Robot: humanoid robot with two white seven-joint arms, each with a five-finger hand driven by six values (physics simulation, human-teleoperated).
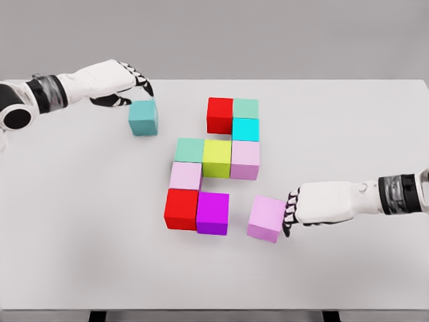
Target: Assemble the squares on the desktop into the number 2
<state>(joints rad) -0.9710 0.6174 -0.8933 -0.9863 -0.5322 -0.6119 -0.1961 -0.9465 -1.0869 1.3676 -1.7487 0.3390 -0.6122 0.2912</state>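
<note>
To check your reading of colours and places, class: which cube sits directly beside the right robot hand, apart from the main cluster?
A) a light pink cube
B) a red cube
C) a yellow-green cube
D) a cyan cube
A: the light pink cube lies at the fingertips of the right robot hand, set off to the right of the magenta cube in the bottom row.

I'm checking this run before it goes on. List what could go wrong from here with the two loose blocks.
1. The right hand touches the light pink block from its right side; the block sits skewed, so a push may jam it against the magenta block and shift the bottom row.
2. The left hand meets the teal block only at its top edge; it could tip or slip, and it lies well apart from the red block of the top row.
</note>
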